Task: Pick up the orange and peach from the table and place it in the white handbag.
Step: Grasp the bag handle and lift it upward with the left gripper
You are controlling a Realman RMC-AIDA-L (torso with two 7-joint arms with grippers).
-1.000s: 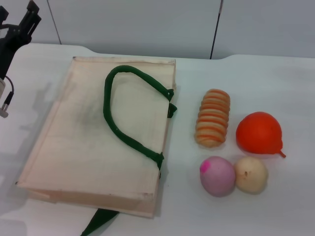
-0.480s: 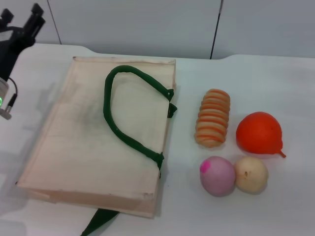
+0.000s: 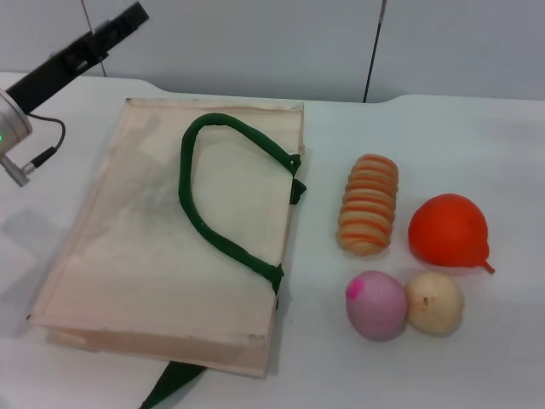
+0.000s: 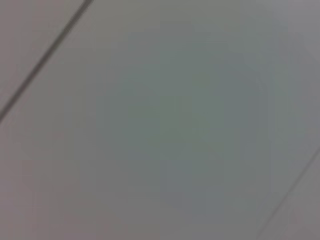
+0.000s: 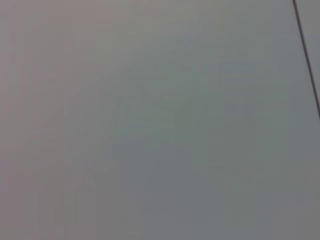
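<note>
The orange (image 3: 448, 230) lies on the white table at the right, its stem tip pointing right. The peach (image 3: 375, 305), pink-mauve with a magenta spot, lies in front of it, touching a tan fruit. The white handbag (image 3: 128, 247) lies flat on the left half of the table, with one green handle (image 3: 200, 217) looped across its top. My left gripper (image 3: 132, 15) is raised at the far left, above the bag's far left corner, pointing up and right, far from both fruits. My right gripper is out of view. Both wrist views show only a blank grey wall.
An orange-striped ridged roll (image 3: 369, 204) lies between the bag and the orange. A pale tan round fruit (image 3: 434, 302) touches the peach on its right. A second green strap (image 3: 170, 385) sticks out under the bag's near edge. A grey panelled wall stands behind the table.
My left gripper has swung from the far left edge to the right and turned, and now points toward the upper right. The fruits and the bag have not moved.
</note>
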